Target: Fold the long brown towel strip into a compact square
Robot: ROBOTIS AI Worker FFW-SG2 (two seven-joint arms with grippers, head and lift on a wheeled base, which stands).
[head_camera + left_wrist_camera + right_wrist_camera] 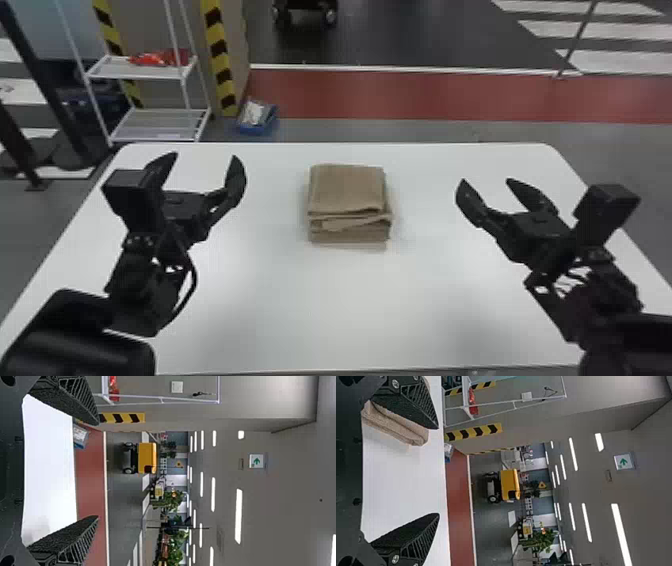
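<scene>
Brown towel strip, folded and stacked, between open claws.

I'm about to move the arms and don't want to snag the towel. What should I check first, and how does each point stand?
1. Towel folded into a stacked block: ok.
2. Towel wholly on the table: ok.
3. Layers neat on the side nearest the robot: not ok; a slanting flap shows there.
4. Left pincer open, away from the towel: ok.
5. Right pincer open, away from the towel: ok.
6. Underside flat: cannot tell; it's hidden.
</scene>
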